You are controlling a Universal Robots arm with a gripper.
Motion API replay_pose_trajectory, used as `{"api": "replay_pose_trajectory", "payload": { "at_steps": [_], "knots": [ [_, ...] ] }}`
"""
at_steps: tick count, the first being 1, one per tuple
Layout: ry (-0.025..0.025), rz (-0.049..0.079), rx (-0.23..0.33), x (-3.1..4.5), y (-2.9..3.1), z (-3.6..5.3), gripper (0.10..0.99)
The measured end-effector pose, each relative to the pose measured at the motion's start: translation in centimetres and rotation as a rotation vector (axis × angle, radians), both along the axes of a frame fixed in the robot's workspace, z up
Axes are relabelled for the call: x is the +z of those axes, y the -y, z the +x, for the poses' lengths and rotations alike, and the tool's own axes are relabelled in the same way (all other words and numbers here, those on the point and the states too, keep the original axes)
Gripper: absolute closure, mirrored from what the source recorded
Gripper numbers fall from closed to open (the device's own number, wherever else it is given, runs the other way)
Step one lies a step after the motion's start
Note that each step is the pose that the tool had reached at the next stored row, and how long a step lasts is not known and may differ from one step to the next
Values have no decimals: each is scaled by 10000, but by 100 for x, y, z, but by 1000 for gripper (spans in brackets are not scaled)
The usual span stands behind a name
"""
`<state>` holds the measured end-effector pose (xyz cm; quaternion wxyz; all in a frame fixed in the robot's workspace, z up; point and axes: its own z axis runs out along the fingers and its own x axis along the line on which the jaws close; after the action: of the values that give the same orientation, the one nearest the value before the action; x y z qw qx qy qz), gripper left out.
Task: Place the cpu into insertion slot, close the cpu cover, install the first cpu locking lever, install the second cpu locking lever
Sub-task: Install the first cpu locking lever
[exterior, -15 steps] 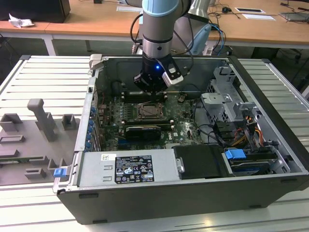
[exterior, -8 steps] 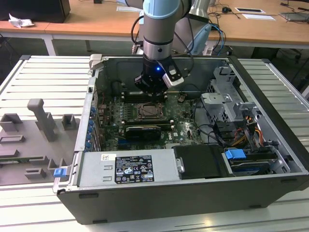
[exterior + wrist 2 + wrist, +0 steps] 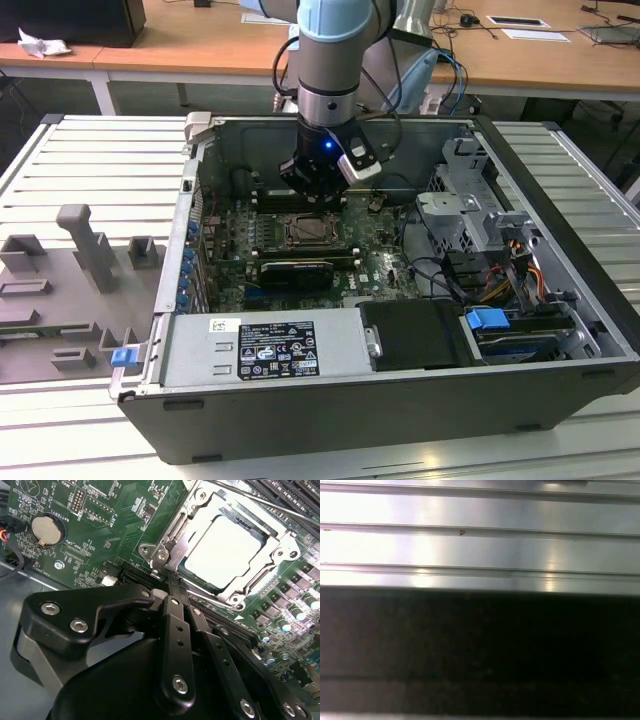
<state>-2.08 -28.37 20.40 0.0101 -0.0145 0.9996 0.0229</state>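
Ribbed metal tabletop [image 3: 90, 170] carries an open computer case [image 3: 400, 420]. At the upper right of the second wrist view, the cpu [image 3: 227, 550] sits in the insertion slot [image 3: 200, 578], with the cpu cover [image 3: 172, 540] flat around it. The tool [image 3: 172, 582], fingers drawn together, points at the cover's lower-left corner, so the socket lies up-right of its tips.

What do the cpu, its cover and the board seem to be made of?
cpu: dull pale metal, matte, evenly lit top.
cover: bright bare metal, probably steel, with sharp glints.
board: green coated laminate, judging by printed traces.
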Motion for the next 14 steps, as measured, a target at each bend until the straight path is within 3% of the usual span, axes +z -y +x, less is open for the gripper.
{"api": "replay_pose_trajectory", "payload": {
  "at_steps": [6,11,14],
  "knots": [
    [2,2,-1,77,0,-16,980],
    [37,19,-2,240,0,-161,980],
    [54,28,65,251,-11,-186,980]
  ]
}}
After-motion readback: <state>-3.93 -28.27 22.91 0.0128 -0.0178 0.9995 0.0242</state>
